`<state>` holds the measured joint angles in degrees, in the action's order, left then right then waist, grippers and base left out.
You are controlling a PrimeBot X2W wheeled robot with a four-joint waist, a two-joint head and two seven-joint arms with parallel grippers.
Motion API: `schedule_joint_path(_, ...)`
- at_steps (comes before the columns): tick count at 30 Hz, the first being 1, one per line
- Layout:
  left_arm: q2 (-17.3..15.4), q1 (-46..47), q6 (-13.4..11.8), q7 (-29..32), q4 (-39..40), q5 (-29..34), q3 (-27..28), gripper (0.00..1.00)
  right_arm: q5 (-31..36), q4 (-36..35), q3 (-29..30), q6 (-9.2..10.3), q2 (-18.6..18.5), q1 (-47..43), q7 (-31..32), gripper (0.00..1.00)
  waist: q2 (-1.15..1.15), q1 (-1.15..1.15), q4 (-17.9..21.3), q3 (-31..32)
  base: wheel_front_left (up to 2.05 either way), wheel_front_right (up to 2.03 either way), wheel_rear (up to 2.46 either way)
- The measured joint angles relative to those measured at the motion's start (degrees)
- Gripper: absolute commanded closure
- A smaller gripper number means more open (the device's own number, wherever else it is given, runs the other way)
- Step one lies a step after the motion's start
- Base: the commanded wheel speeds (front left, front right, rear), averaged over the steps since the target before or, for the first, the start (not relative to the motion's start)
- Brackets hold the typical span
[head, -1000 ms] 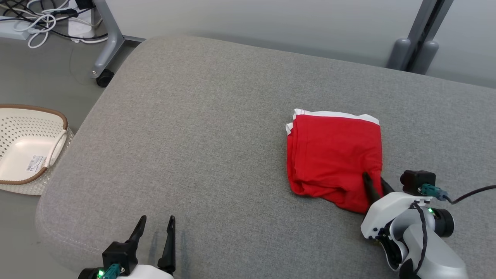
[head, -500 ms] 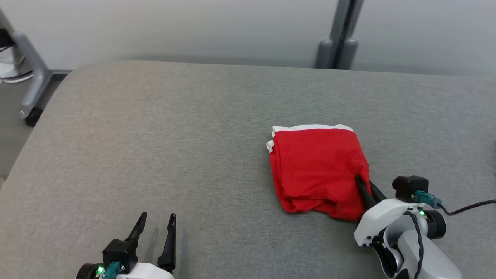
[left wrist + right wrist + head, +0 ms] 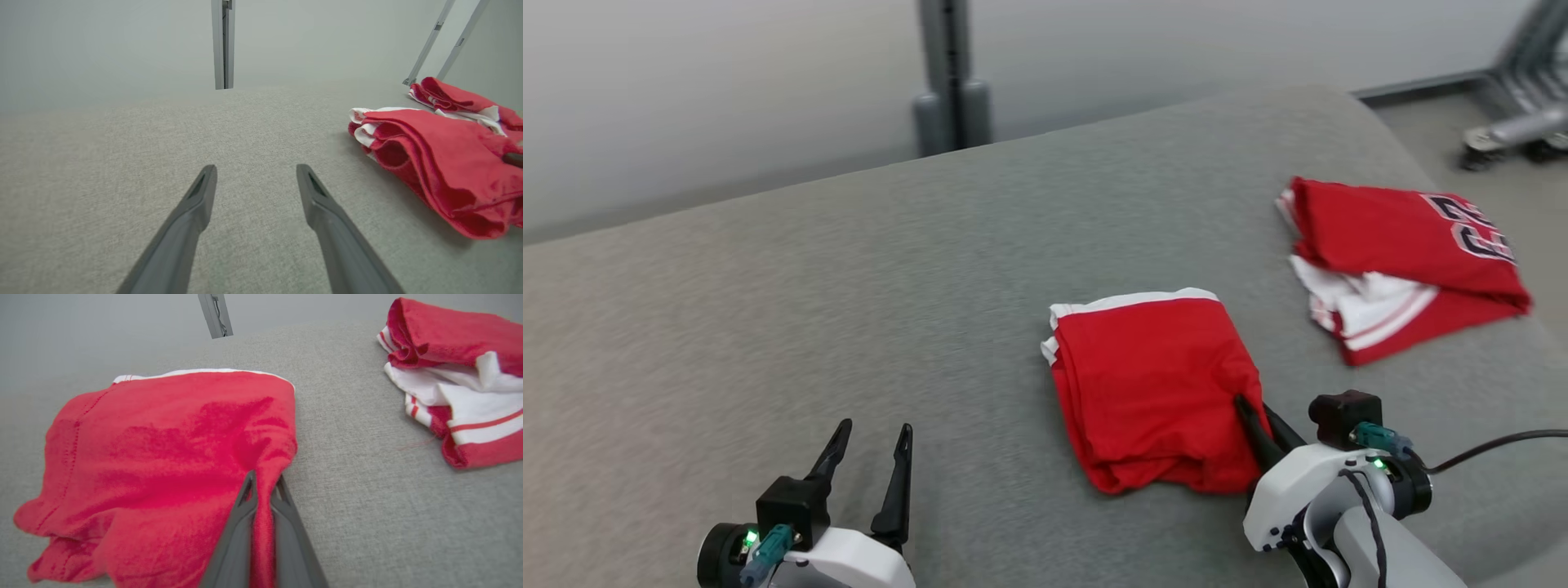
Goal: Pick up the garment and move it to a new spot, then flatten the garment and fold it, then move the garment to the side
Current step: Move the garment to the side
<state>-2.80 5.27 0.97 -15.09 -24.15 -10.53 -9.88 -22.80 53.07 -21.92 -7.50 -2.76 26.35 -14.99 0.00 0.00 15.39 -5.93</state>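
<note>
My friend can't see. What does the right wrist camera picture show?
The right gripper pinches the near edge of a folded red garment lying on a grey cushion. Another red and white garment lies apart, at upper right.

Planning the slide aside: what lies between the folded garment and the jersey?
Only bare grey cushion separates garment and jersey, seen in the right wrist view.
</note>
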Motion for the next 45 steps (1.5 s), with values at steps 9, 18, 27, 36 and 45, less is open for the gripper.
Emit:
schedule_joint_path(9,0.0,1.1,0.3,0.0,-0.5,0.6,-0.3,0.0,-2.3,-0.4,-4.8,0.0,0.0,0.2,0.0,1.0,0.0,0.0,10.6,-1.1,0.0,0.0,0.0)
schedule_joint_path(18,0.1,2.4,1.1,0.0,-1.1,1.5,-0.6,0.0,-1.2,-0.8,-8.6,0.01,-0.9,5.3,0.0,1.0,0.0,0.0,13.1,-4.3,0.0,0.0,0.0)
schedule_joint_path(27,0.0,3.7,1.5,0.0,-1.7,2.8,-0.5,0.0,0.9,-0.1,-9.6,0.0,-5.0,17.5,0.0,1.0,0.0,0.0,9.5,-6.5,0.0,0.0,0.0)
schedule_joint_path(36,0.0,5.9,2.5,0.0,-1.4,4.4,-0.7,0.0,3.5,11.3,-0.4,0.0,-13.9,25.9,0.0,1.0,0.0,0.0,2.9,-9.1,0.0,0.0,0.0)
schedule_joint_path(45,0.0,7.2,2.8,0.0,-1.2,5.1,-1.1,0.0,9.8,18.9,15.2,0.0,-21.8,25.9,0.0,0.0,0.0,0.0,-2.9,-11.1,0.0,0.0,0.0)
